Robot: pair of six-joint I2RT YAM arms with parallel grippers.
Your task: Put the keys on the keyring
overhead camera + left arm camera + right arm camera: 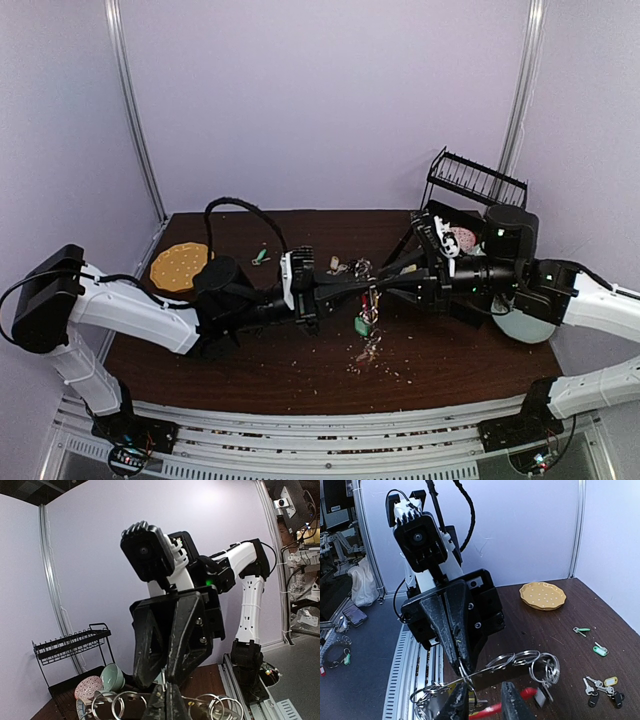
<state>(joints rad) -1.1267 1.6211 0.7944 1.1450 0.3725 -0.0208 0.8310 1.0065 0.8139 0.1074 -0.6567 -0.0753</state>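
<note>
My two grippers meet tip to tip above the table's middle. In the right wrist view my left gripper point(463, 667) is shut on a small silver ring point(466, 674) that hangs on the keyring's silver strand point(492, 670), which carries several split rings point(545, 667). The keyring's red arc point(526, 696) runs below, behind my right gripper's fingers. My right gripper point(485, 700) is open, its jaws either side of the strand. In the top view a green-tagged key point(363, 323) hangs under the left gripper point(363, 284) and right gripper point(390, 283). Loose keys point(602, 687) lie on the table.
A yellow plate point(180, 267) lies at the back left, with a green-tagged key point(260, 255) near it. A black rack point(477, 180) and bowls point(462, 240) stand at the back right. A pale plate point(522, 325) lies under the right arm. Small bits point(375, 355) litter the table front.
</note>
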